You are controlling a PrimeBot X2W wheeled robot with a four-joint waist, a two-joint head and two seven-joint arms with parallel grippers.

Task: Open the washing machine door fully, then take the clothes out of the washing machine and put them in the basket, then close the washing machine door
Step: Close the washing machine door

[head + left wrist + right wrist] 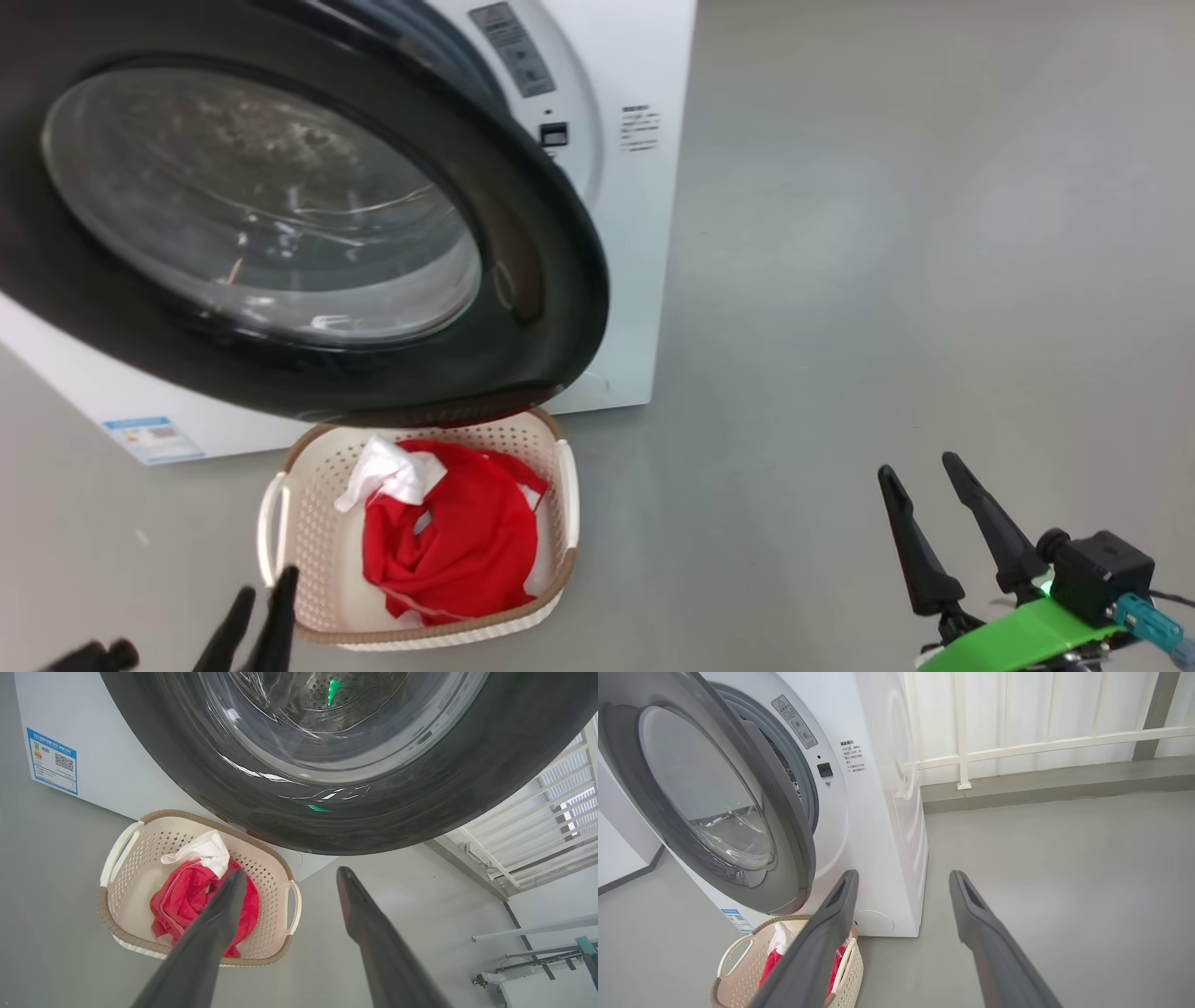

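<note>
The washing machine door (560,280) is big and round. It has a wide shiny black ring and a clear bowl of glass in the middle. It stands open, swung out from the white washing machine (644,233). Its low edge hangs over the back of the basket (313,523).

The basket is small and cream, with little holes in its sides, a brown rim and white handles. It sits on the floor just in front of the machine. The clothes (457,551) lie inside it, a bunch of soft bright red cloth with a white bit on top. A small blue label (154,439) is stuck low on the machine's front.

The left fingers (280,607) are low, near the basket's front corner. They are apart and hold nothing. The right fingers (913,537) are well off to the right over bare floor, also apart and holding nothing.

The floor (887,280) is smooth and grey. Beside the machine, a white rail (1041,746) runs along a pale wall.
</note>
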